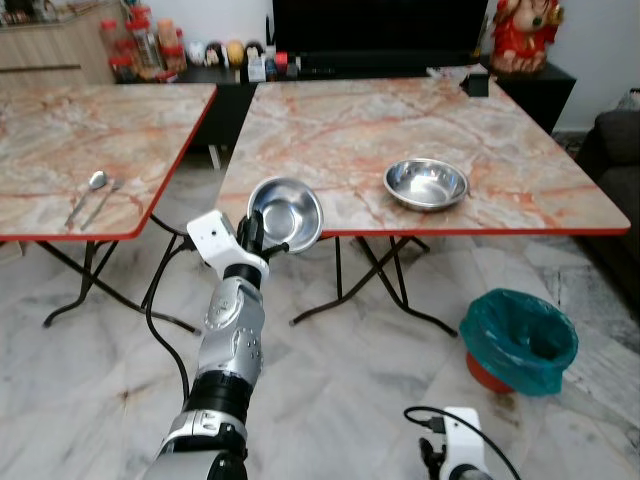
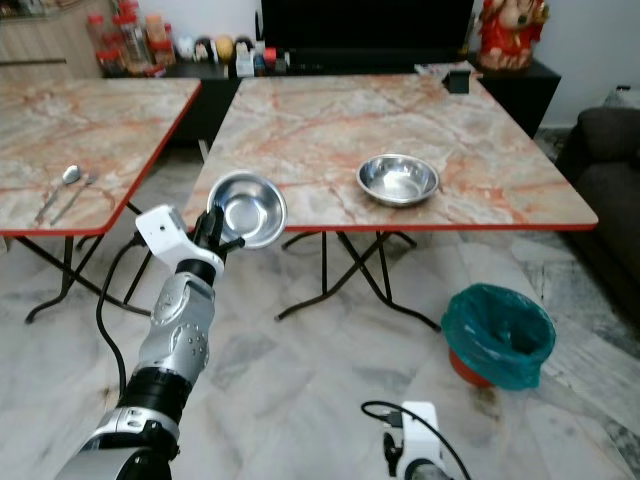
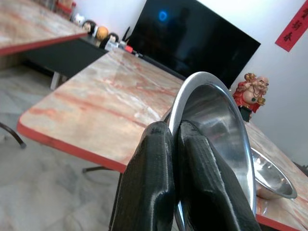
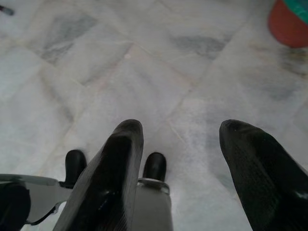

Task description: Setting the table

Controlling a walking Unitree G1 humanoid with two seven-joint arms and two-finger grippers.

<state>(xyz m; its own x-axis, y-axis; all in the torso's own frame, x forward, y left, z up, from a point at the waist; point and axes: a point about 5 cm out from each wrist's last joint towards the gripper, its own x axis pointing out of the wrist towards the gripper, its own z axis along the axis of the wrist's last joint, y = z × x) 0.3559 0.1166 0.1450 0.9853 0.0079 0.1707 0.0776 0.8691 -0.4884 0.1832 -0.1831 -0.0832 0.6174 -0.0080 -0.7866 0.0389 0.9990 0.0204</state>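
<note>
My left gripper point(image 1: 258, 240) is raised in front of the near table's front left corner, shut on the rim of a steel bowl point(image 1: 287, 213). The bowl is tilted almost on edge, its hollow facing me. In the left wrist view the two black fingers point(image 3: 159, 183) pinch the bowl's rim point(image 3: 211, 125). A second steel bowl point(image 1: 426, 183) rests upright on the marble-patterned table point(image 1: 330, 120), near its front edge. My right gripper point(image 4: 180, 144) hangs low over the floor, open, holding nothing.
A second marble table point(image 1: 70, 130) stands at the left, with a spoon and fork point(image 1: 92, 195) near its front edge. A bin with a green liner point(image 1: 520, 340) stands on the floor at the right. A sofa edge point(image 1: 612, 170) is at far right.
</note>
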